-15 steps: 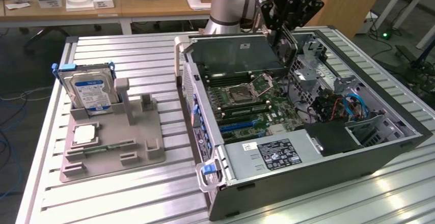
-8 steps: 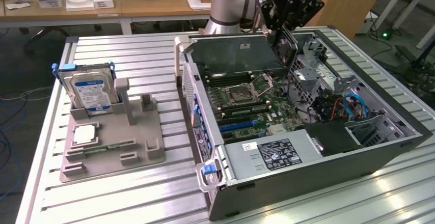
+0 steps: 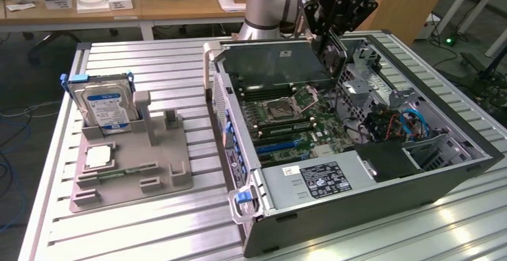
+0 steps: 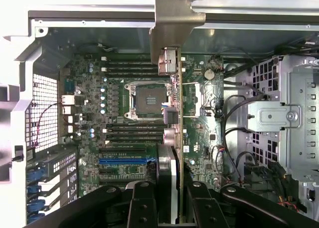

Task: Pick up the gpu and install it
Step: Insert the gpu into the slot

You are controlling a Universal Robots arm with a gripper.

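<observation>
GPU (image 4: 168,63) hangs edge-on over the open PC case (image 3: 262,237), silver bracket at the end farthest from the wrist. The gripper (image 3: 333,35) has its jaws clamped on the card's sides. On the wrist cam I see it running alongside the CPU socket (image 4: 148,99), above the motherboard (image 4: 124,138), not seated in any slot; the blue PCIe slot (image 4: 122,160) lies just beside its line. Ext. view: card is up near the case's far end. The hard drive (image 3: 107,107) stands in the grey fixture (image 3: 151,178) on the worktop (image 3: 158,231), on the exterior view's left, well apart.
</observation>
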